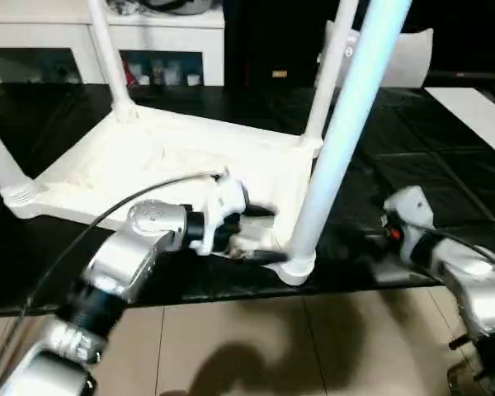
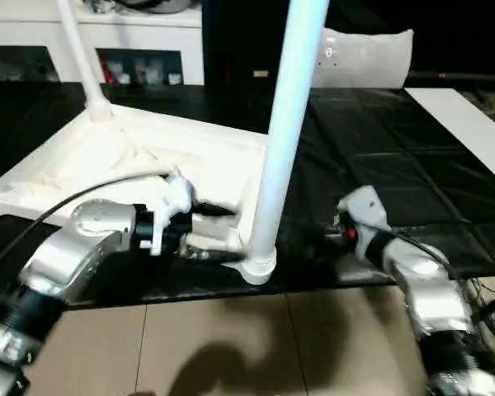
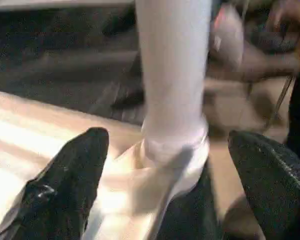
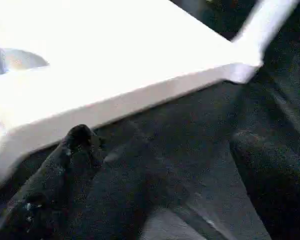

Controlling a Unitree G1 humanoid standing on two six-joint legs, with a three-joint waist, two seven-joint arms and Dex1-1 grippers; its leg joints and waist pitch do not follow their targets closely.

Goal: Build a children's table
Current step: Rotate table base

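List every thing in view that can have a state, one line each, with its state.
tabletop: upside down on the black mat, ribbed underside up.
nearest leg: standing upright in the near corner socket.
other three legs: standing in their corner sockets.
left tool: open, fingers either side of the nearest leg's base, not gripping.
right tool: open, empty, near the tabletop's edge.
cabinet: glass doors shut.

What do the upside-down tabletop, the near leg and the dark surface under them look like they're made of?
Tabletop: probably moulded white plastic, matte, with ribbing and rounded corner sockets.
Near leg: smooth white tube, likely plastic, with a soft sheen along it; painted metal can't be ruled out.
Dark surface: black sheet, slightly glossy and creased, perhaps vinyl or plastic film.
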